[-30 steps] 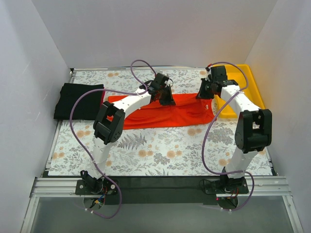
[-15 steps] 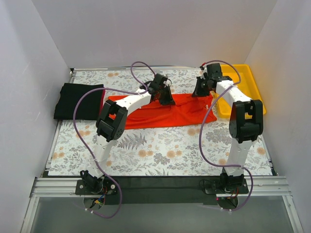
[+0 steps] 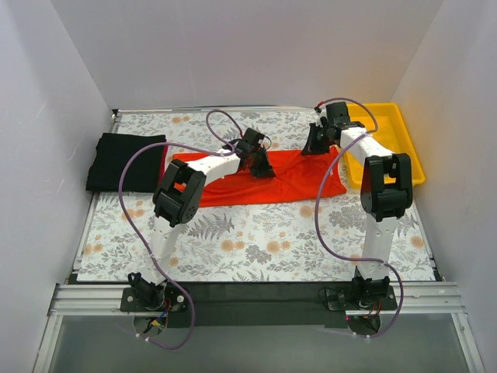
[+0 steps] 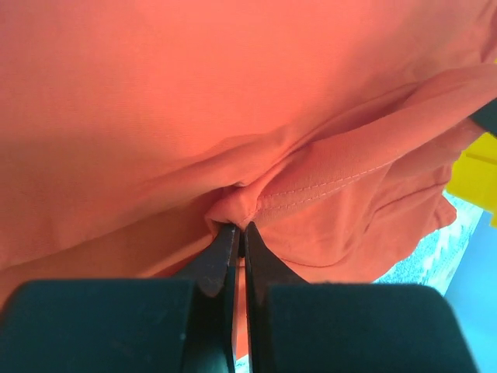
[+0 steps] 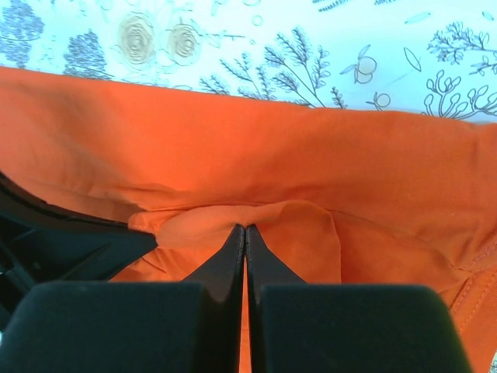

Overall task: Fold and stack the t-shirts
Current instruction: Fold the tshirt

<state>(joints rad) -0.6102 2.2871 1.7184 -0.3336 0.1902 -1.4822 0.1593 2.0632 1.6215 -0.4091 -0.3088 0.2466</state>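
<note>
Orange-red t-shirt (image 3: 272, 183) ran lengthwise from left gripper (image 4: 239, 227) to right gripper (image 5: 245, 228) — both pinched tight on its far edge, body lying on the near side of them.

Soft matt cloth — orange-red t-shirt (image 4: 155, 101); glossy plastic — yellow tray (image 3: 397, 137).

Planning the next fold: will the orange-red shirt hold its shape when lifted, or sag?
Likely floppy: the orange-red shirt puckers where the left tool pinches it. Probably sags between grips, as it wrinkles loosely at the right tool too.
</note>
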